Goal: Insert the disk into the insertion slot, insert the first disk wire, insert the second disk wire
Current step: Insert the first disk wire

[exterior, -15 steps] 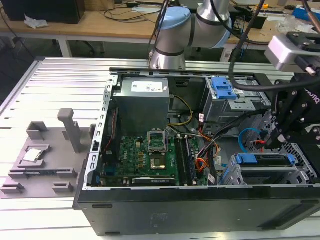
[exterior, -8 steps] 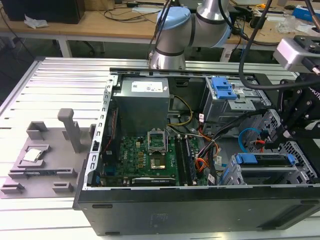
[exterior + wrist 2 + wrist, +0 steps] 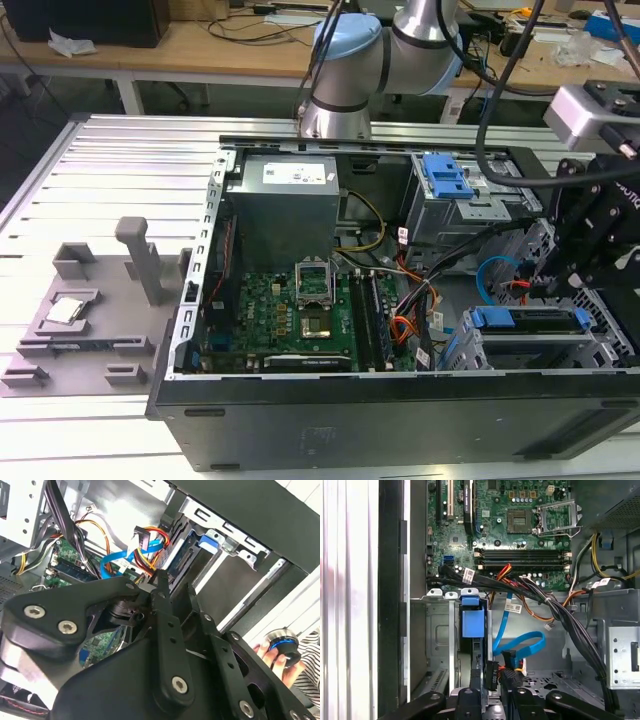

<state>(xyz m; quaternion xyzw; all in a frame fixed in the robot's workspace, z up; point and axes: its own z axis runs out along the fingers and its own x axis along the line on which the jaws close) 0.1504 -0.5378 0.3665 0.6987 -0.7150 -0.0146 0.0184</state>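
The disk (image 3: 525, 320), in its bright blue carrier, lies seated in the insertion slot (image 3: 520, 352), the low perforated cage at the case's near corner on the exterior view's right. In the first wrist view the carrier's blue tab (image 3: 472, 620) faces me, with the disk's dark edge below it. My gripper (image 3: 491, 695) is part open at a black connector of a disk wire (image 3: 491, 676), right beside the disk's rear end. That wire's orange and red strands (image 3: 150, 555) run off past the gripper (image 3: 161, 580). A blue flat disk wire (image 3: 520, 642) loops loose next to it.
The open case holds a motherboard (image 3: 290, 310), a grey power supply (image 3: 285, 190) and a taller silver cage with a blue clip (image 3: 445, 175). A thick black cable bundle (image 3: 570, 625) crosses nearby. A grey fixture (image 3: 90, 310) lies outside. A hand (image 3: 263, 650) holds a round device.
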